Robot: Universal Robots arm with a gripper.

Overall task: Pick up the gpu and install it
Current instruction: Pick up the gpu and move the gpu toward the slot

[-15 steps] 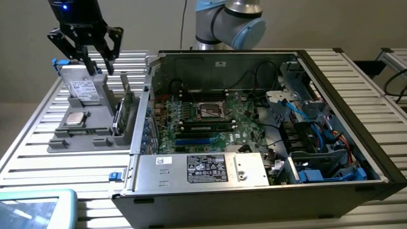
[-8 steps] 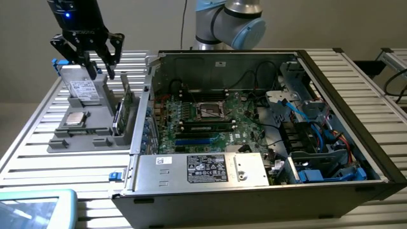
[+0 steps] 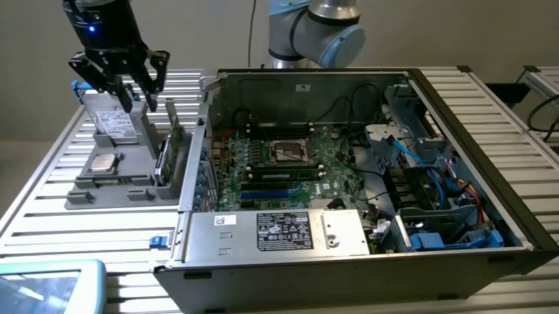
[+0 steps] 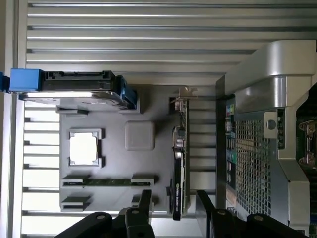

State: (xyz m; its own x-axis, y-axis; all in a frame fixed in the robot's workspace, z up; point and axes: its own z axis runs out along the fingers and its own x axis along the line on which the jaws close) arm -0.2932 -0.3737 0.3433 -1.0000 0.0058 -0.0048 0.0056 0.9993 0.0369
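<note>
1. The green-boarded, black-shrouded gpu is stood on edge in the grey moulded holder, leaving its upper edge graspable.
2. The black gripper is held open and empty above it.

Open computer case on slatted table; beside it grey tray with drive, CPU chip.

gpu: edge-on, faces hidden | tool: cut by frame edge
</note>
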